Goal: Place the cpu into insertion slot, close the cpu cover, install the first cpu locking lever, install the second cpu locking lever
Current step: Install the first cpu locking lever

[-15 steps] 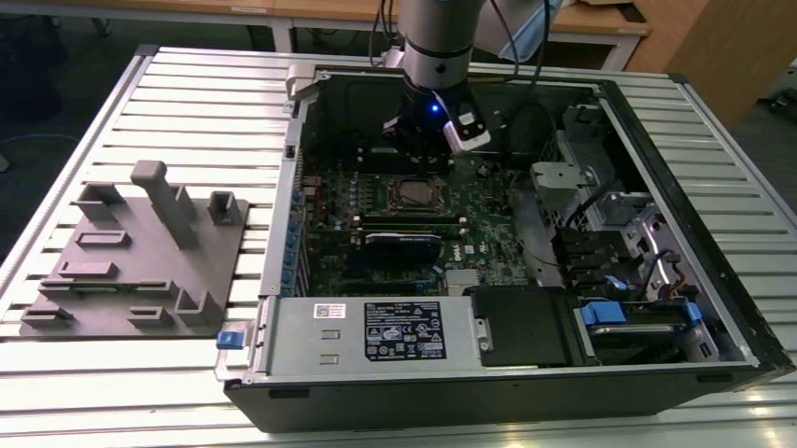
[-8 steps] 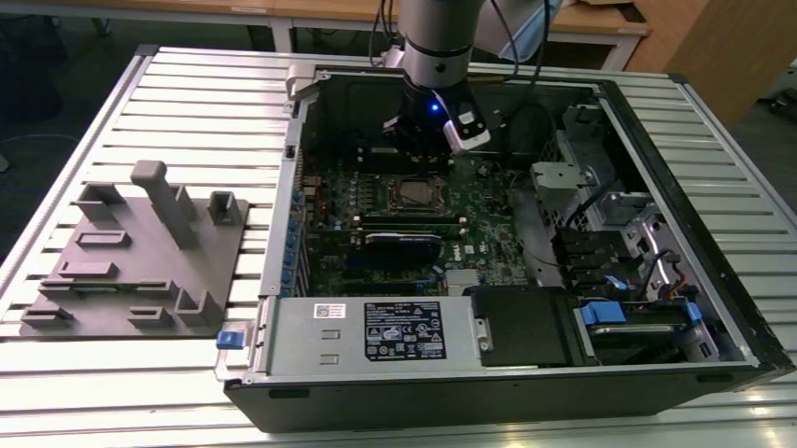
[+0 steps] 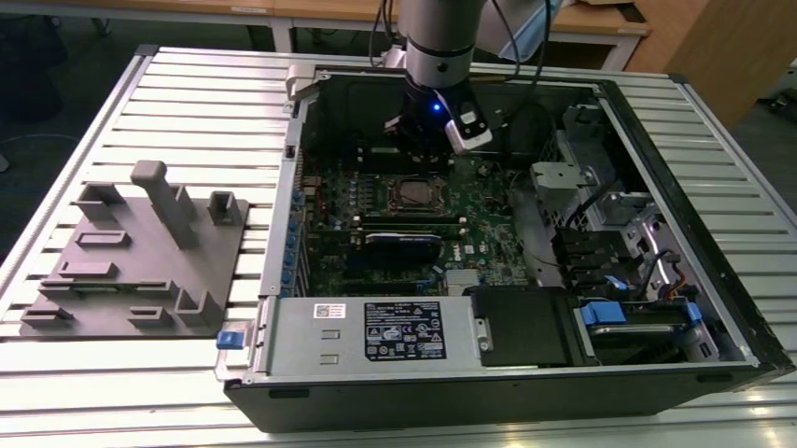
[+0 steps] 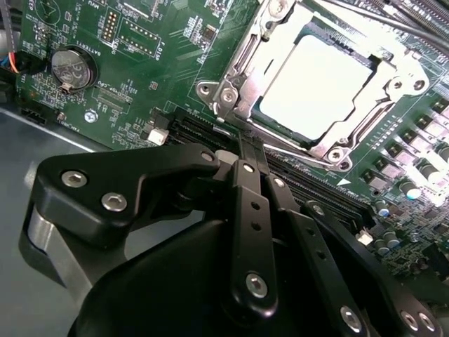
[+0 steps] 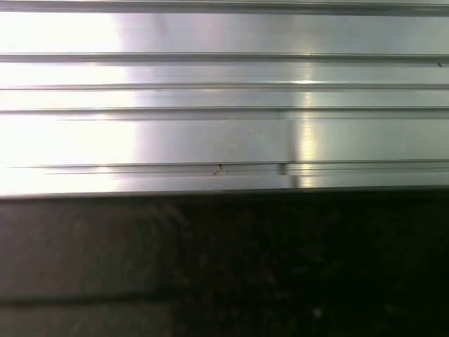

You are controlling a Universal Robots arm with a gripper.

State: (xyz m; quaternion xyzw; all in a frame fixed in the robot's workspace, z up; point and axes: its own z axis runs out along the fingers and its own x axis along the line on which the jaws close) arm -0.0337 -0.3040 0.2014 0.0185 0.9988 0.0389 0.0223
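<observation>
Above the board | gripper (image 4: 242,151) fingers together, empty | cpu (image 4: 319,88) seated in insertion slot (image 4: 238,70) (cpu cover (image 4: 393,70) seemingly down).

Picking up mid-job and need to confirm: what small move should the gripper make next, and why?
Probably a short push down at the socket's near edge to begin latching: the chip lies under the closed metal frame, and the shut gripper sits at that edge.

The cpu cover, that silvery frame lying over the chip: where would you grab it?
Probably by its outer rim, from above: the cpu cover lies flat around the cpu, and its middle is only an open window.
</observation>
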